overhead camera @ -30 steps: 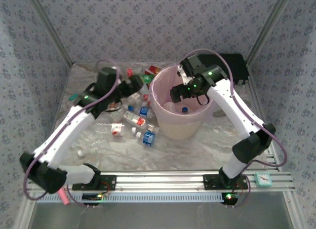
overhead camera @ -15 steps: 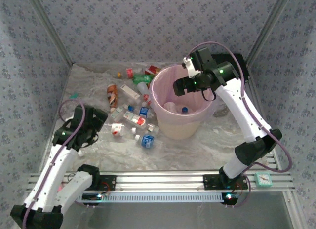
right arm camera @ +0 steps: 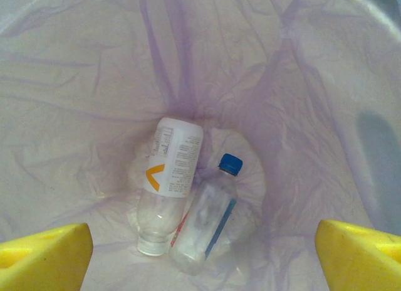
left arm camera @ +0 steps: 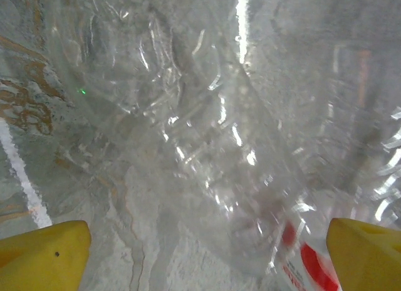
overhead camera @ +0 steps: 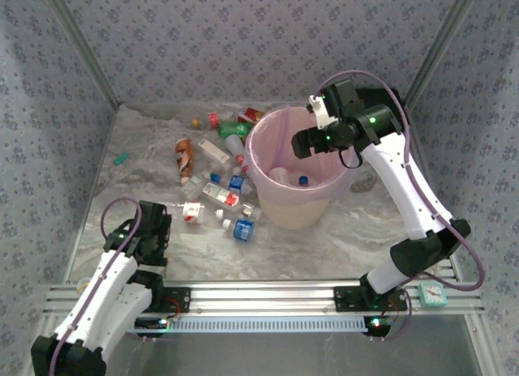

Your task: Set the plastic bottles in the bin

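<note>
The bin (overhead camera: 272, 210), cream with a pink liner, stands mid-table. Two plastic bottles lie at its bottom: one with a white label and an orange chevron (right arm camera: 173, 172), and a clear one with a blue cap (right arm camera: 210, 222). My right gripper (overhead camera: 303, 142) (right arm camera: 203, 256) hangs open over the bin's mouth, nothing between its yellow fingers (right arm camera: 44, 253). Several more bottles (overhead camera: 219, 194) lie scattered left of the bin. My left gripper (overhead camera: 159, 222) (left arm camera: 207, 259) is open low at the near left. A crumpled clear bottle lies on the table just ahead of it.
A black case (overhead camera: 391, 108) sits behind the right arm at the back right. A small teal piece (overhead camera: 121, 158) lies near the left wall, and a small teal clock (overhead camera: 432, 292) is on the front rail. Patterned walls close in the table on three sides.
The left arm has drawn back from the bottle pile to the near-left of the table. The right gripper has shifted a little to the right over the bin.
</note>
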`<act>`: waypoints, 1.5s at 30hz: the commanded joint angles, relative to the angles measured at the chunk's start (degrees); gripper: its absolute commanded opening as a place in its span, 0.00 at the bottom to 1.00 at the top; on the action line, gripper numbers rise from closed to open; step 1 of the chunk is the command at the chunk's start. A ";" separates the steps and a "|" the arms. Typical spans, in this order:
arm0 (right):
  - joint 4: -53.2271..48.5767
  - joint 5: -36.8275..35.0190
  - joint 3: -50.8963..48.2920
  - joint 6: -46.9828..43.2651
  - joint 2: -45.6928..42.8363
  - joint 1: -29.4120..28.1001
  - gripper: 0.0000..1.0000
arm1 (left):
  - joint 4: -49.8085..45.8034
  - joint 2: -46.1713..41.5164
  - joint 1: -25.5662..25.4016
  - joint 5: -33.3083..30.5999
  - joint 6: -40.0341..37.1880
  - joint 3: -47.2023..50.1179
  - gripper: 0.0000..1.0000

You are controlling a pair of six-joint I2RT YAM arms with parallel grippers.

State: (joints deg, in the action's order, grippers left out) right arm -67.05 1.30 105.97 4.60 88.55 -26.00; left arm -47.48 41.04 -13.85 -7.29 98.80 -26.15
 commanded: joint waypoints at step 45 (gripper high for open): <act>22.28 21.52 7.82 15.61 -1.07 -5.89 0.92 | 35.90 17.20 -11.75 33.05 -62.14 -38.88 0.41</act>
State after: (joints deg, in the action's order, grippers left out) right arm -50.35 18.15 110.74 15.79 84.75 -30.13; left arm -18.04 58.67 -23.79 16.82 47.42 -62.13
